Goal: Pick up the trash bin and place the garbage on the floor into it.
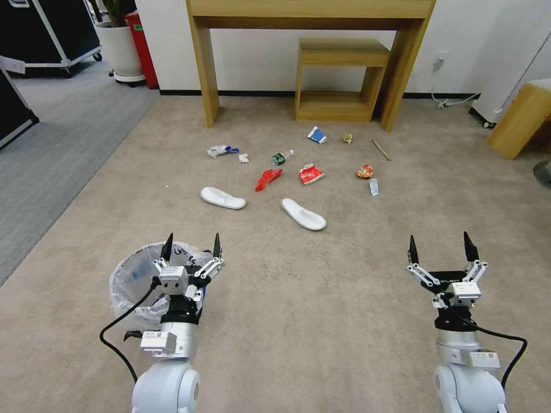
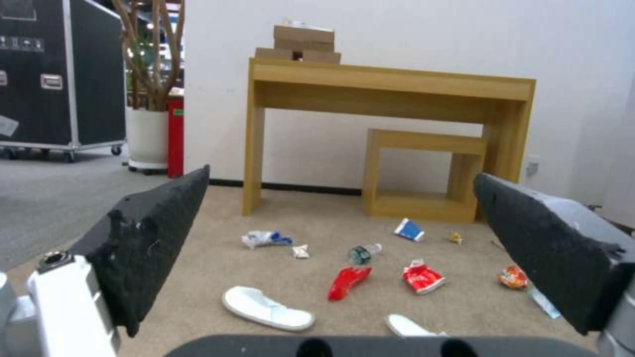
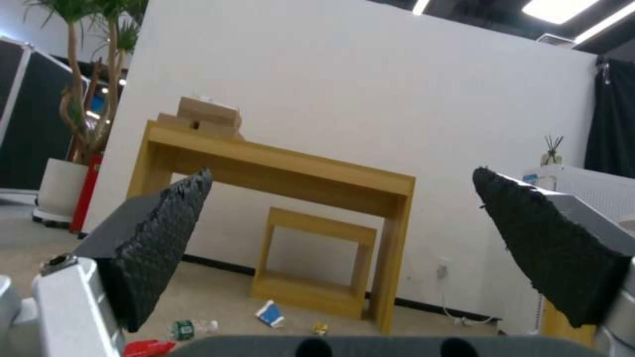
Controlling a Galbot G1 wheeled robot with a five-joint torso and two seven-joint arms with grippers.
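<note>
A beige carpet (image 1: 321, 310) is seen as the floor, bordered on the left by grey carpet (image 1: 51, 149). Scattered on it are two white slippers (image 1: 222, 198) (image 1: 303, 214), a red wrapper (image 1: 267, 179), a red-white packet (image 1: 310, 174), a bottle (image 1: 281, 157), a blue-white carton (image 1: 316, 135), an orange wrapper (image 1: 364, 171), a yellow scrap (image 1: 347, 137) and a stick (image 1: 380, 149). The bin (image 1: 129, 281) is stood on it nearer, well apart from the litter; a wooden table (image 1: 310, 17) and small shelf (image 1: 341, 80) are stood at the wall.

You've open floor (image 1: 321, 298) ahead of both hands; slippers (image 1: 222, 198) & litter beyond, desk legs (image 1: 205, 74) behind.
</note>
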